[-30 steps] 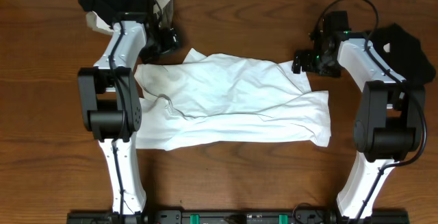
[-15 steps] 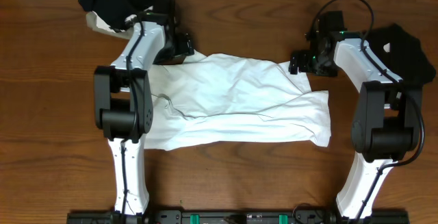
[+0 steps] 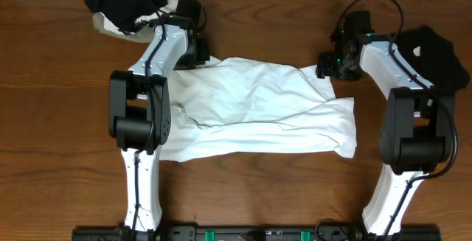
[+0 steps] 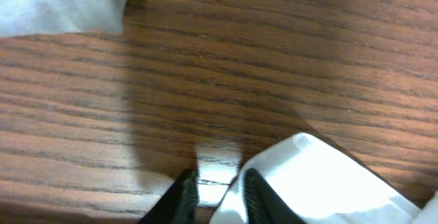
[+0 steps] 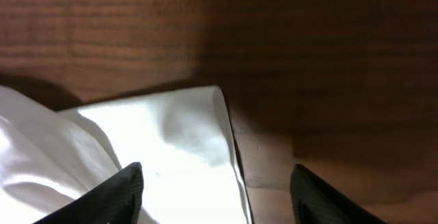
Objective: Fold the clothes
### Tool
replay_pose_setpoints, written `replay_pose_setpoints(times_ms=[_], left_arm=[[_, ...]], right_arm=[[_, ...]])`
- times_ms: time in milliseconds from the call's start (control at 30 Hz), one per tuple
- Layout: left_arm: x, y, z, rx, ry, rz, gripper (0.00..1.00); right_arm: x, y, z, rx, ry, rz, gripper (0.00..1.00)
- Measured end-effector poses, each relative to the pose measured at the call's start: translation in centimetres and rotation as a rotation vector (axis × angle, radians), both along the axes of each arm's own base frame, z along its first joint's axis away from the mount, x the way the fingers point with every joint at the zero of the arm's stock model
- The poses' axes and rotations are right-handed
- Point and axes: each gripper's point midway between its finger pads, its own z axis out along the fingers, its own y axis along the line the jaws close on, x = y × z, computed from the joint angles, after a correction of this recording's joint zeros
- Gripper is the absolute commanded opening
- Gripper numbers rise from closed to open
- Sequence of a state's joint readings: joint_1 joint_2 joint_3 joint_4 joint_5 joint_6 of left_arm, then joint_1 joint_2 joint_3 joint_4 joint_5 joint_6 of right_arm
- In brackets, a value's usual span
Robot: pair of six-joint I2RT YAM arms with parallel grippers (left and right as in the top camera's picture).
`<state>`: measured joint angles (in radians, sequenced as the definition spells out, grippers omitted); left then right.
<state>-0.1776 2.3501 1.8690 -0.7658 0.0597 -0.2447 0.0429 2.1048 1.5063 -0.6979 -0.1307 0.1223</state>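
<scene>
We see the white T-shirt (image 3: 258,101) lying crumpled and spread across the middle of the tabletop (image 3: 243,197), somewhat closer to the far edge than to the near edge. Its long side runs from left to right.

The left end effector (image 3: 198,55) is at the far-left corner of the shirt. In the left wrist view its two fingers (image 4: 179,198) stand narrow, with a small strip of bare wood between the tips. A white corner of cloth lies against the outer side of one finger. We cannot tell if any cloth is pinched between them.

The right end effector (image 3: 324,65) is at the far-right corner of the shirt. In the right wrist view its fingers (image 5: 113,193) stand wide apart, and the white corner of the shirt lies between them on the wood. They hold nothing.

A pile of black and white garments (image 3: 122,1) sits at the far-left corner of the tabletop. A black garment (image 3: 439,49) lies near the right edge, behind the right arm.
</scene>
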Motion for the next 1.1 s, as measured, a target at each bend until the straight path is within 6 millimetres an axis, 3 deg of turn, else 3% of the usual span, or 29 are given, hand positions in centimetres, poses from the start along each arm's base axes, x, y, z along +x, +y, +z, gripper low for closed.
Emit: replay_pose_setpoints(times_ms=[133,433,767,1100], left_arm=[[0.2,0.0,0.0,-0.001,-0.007,-0.003,0.06],[0.3,-0.1,-0.1,-0.001,-0.01,-0.006,0.06],[0.3,-0.1,-0.1,-0.001,-0.01,-0.006,0.06],[0.3,-0.1,-0.1,-0.001,-0.01,-0.006,0.06]], right_arm=[[0.7,0.1,0.2,0.002,-0.031,0.0,0.66],[2.8,1.0,1.0,0.021,-0.123,0.015,0.65],[2.8,3.9,1.1,-0.028,-0.149,0.102,0.63],[2.9,2.5,0.3,-0.108,-0.138,0.028,0.63]])
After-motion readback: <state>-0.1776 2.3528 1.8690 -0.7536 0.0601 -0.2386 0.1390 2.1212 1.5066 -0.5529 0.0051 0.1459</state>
